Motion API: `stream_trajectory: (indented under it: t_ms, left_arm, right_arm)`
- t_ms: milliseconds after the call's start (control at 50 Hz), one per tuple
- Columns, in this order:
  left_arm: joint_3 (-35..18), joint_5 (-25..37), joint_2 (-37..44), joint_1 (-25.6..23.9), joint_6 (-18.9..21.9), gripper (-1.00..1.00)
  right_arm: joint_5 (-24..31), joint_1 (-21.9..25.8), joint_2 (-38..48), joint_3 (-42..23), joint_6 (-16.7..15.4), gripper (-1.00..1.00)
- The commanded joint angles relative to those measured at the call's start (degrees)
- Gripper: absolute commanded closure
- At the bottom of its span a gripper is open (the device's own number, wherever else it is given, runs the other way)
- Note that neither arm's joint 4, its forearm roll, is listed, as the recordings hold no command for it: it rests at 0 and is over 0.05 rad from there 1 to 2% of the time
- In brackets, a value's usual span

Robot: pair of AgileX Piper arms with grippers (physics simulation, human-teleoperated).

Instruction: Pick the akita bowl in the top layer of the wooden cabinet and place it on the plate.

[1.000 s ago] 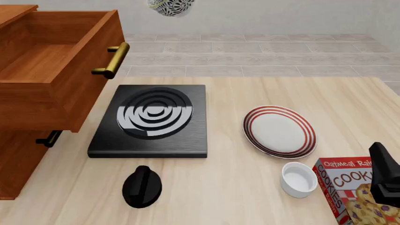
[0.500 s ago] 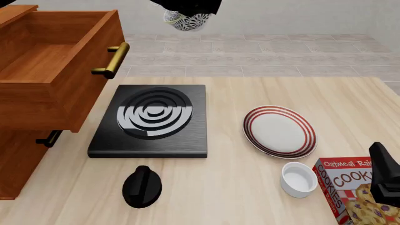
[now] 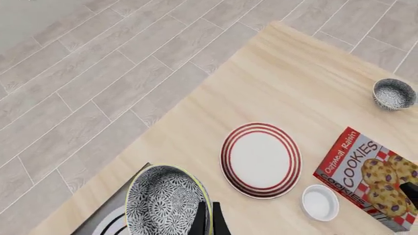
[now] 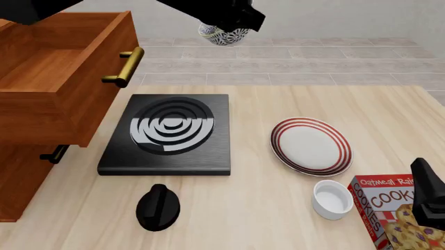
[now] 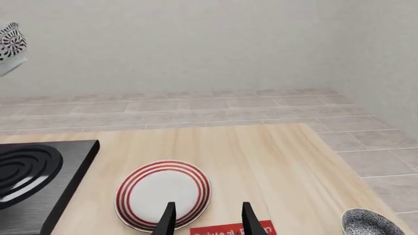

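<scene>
The wooden cabinet (image 4: 41,104) fills the front view's left edge, top layer (image 4: 62,78) pulled open. Right of centre on the table (image 4: 264,208) lies the plate (image 4: 311,146). At top centre the left gripper (image 4: 233,23), jaws pinching the akita bowl (image 4: 224,35), carries it lower and farther right than a second ago. The right gripper (image 5: 205,218) stays spread, idle.

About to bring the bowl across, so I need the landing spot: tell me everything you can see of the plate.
The plate is round and white with several red concentric rings around its rim; it looks like glazed ceramic. It lies flat on the light wooden table, nothing on it, right of the black stove block and apart from it. The small white cup and cookie box sit nearer the arms, not touching it.
</scene>
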Motion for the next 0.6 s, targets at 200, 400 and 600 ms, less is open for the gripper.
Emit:
stream_trajectory:
  t_ms: [200,400,600]
  left_arm:
    - [-0.21,-1.37,2.27,-1.41,1.30,1.00]
    - [1.46,-2.78,2.84,-1.75,1.92,1.00]
    - [2.44,-3.62,3.30,-2.42,2.26,1.00]
  right_arm:
    - [0.34,-0.21,-0.62,-0.01,0.46,-1.00]
    - [0.46,-0.33,-0.83,-0.02,0.64,-1.00]
    - [0.48,-0.28,-0.86,-0.02,0.59,-1.00]
